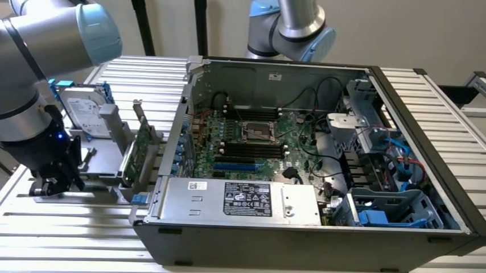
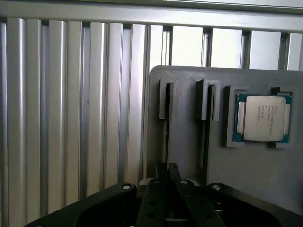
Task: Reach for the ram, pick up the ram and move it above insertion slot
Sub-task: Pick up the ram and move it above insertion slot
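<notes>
The black end effector hangs low over a grey plastic holder; it is clenched. The thin green ram seems to stand edge-up in the groove straight beneath it, long axis along that groove, well apart from the long black insertion slot.

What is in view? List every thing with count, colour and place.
case: one, black, open, on the table
board: one, green, inside the case
socket: one, silver, mid-board
memory slots: several, black, flanking the socket
blue slot: one, beside the black slots
power supply: one, silver, at the case's near wall
hard drive: one, silver, blue rails, upright, exterior view's left
card: one, green, upright beside the case
holder: one, grey, on the table
processor: one, silver, in a holder recess
table: one, silver slats
arms: two, grey, blue caps
tool: one, black, over the holder
</notes>
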`<move>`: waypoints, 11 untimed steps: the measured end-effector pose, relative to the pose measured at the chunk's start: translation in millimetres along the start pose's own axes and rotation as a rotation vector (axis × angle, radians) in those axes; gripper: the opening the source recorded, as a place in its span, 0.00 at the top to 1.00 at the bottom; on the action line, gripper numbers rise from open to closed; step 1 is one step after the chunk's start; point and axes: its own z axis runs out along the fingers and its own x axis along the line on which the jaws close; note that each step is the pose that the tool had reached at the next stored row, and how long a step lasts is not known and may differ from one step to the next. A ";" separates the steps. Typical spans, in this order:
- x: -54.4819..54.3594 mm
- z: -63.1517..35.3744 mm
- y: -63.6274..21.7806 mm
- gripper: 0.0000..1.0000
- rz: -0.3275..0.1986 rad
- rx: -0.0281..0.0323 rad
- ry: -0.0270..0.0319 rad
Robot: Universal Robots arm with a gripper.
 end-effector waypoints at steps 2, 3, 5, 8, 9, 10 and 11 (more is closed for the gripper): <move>-0.2 -9.1 0.2 0.86 0.000 0.0000 -0.0003; -0.3 -13.5 0.2 0.86 0.000 0.0000 -0.0003; -0.3 -22.5 0.3 0.86 0.000 0.0000 -0.0004; -0.3 -36.0 -0.9 0.86 0.000 -0.0003 -0.0004; -0.4 -40.7 -2.0 0.86 0.000 -0.0007 -0.0006; -0.5 -45.2 -3.5 0.86 0.000 -0.0011 -0.0009; -0.5 -49.8 -5.2 0.86 0.000 -0.0016 -0.0010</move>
